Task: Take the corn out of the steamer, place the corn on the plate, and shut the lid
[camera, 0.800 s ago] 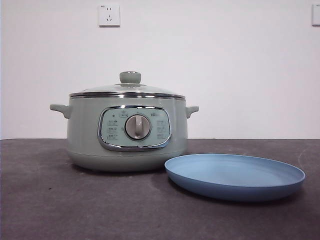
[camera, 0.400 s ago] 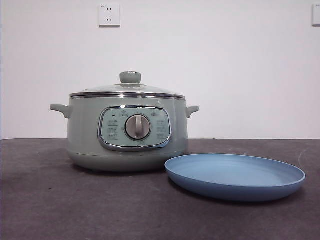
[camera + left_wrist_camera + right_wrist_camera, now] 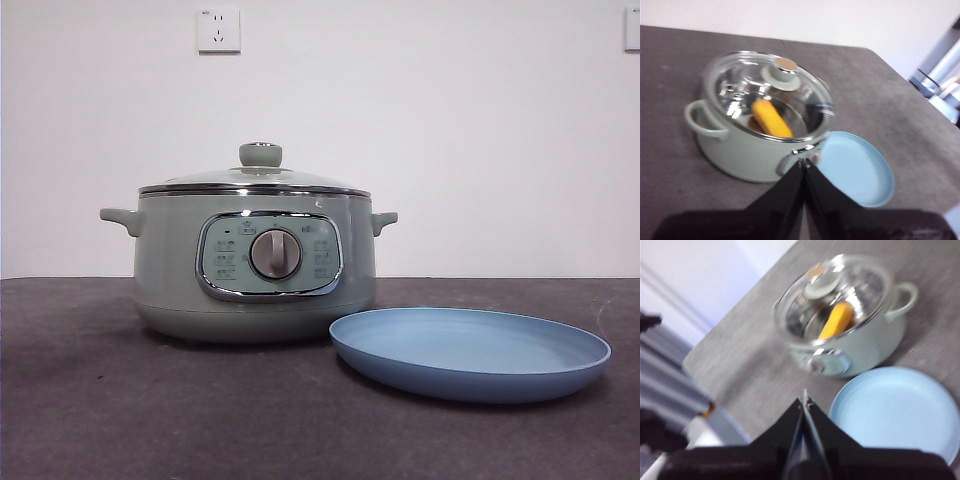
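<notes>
The sage-green steamer (image 3: 255, 265) stands left of centre on the dark table, its glass lid (image 3: 255, 178) resting on top with a green knob (image 3: 260, 154). Through the lid (image 3: 767, 92) the yellow corn (image 3: 771, 118) lies inside the pot; it also shows in the right wrist view as the corn (image 3: 836, 320) under the lid (image 3: 832, 292). The light-blue plate (image 3: 470, 352) lies bare beside the steamer on its right. My left gripper (image 3: 804, 165) is shut, hovering well back from the pot. My right gripper (image 3: 805, 396) is shut too, high above the plate (image 3: 895, 412).
A wall socket (image 3: 218, 30) is on the white wall behind. The dark table (image 3: 100, 400) stretches around pot and plate. Neither arm shows in the front view.
</notes>
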